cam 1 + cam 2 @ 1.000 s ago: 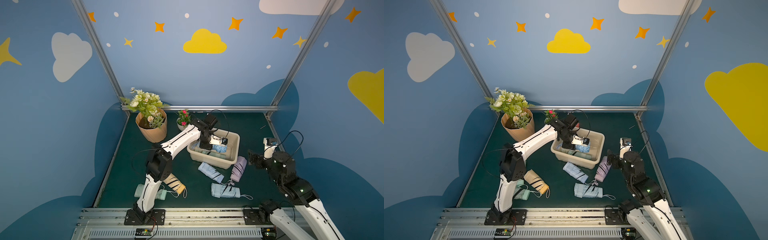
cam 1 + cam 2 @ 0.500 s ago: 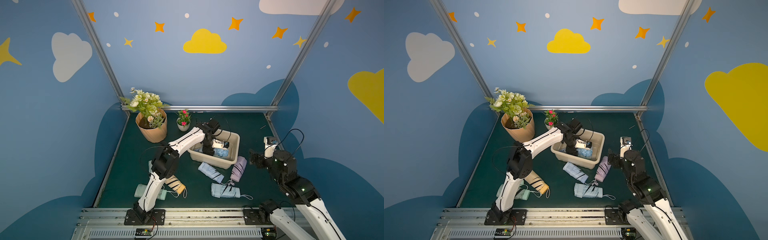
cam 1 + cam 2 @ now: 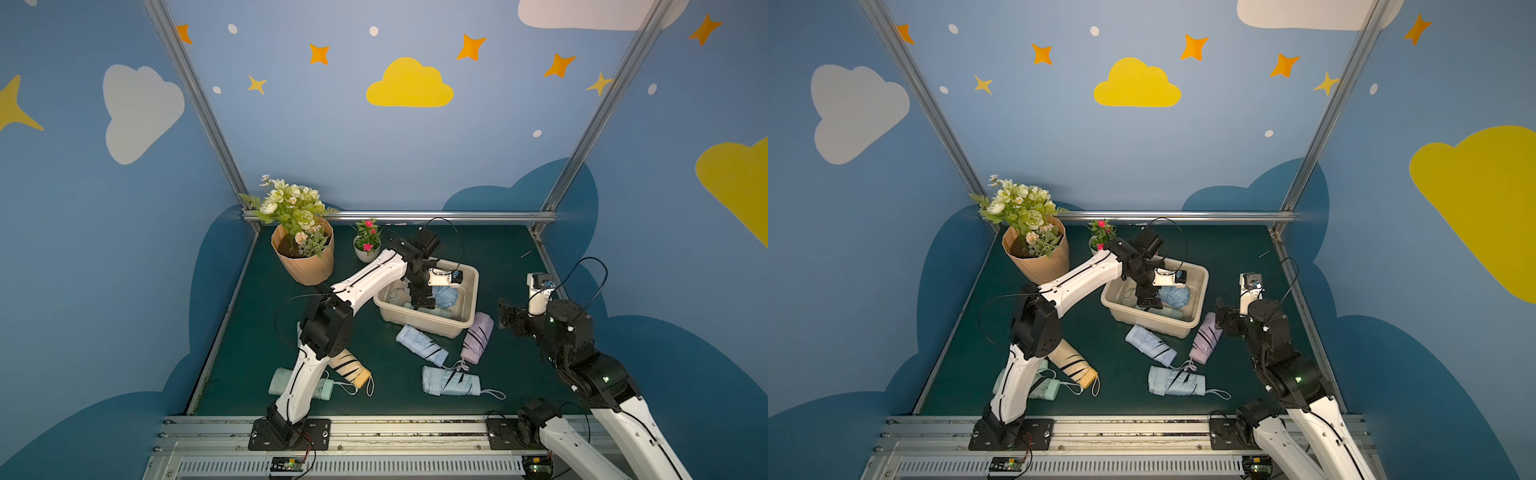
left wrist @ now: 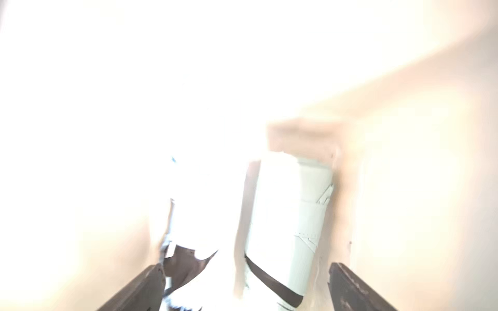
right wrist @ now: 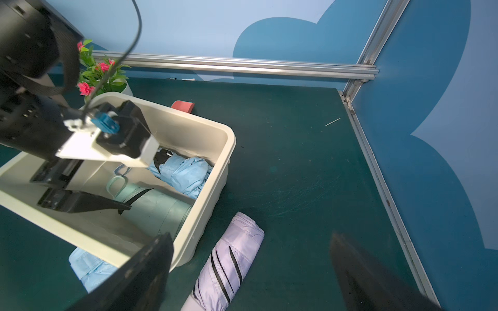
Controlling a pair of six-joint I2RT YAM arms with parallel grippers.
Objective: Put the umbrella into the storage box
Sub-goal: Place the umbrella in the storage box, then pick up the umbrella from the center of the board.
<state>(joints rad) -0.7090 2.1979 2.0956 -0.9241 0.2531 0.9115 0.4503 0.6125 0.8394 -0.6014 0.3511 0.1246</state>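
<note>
Right wrist view: box (image 5: 215,185) holds a mint umbrella (image 5: 159,207) and a blue umbrella (image 5: 183,172). My left gripper (image 3: 423,300) is down inside the box over the mint umbrella, jaws apart, nothing clamped. I read this as the release step. My right gripper (image 5: 250,237) hangs wide apart and empty near the lilac umbrella (image 5: 229,258), which lies on the mat (image 5: 296,161) against the box. Next, I'd guess: lift left straight up clear of the rim, then take the lilac umbrella across its middle.
</note>
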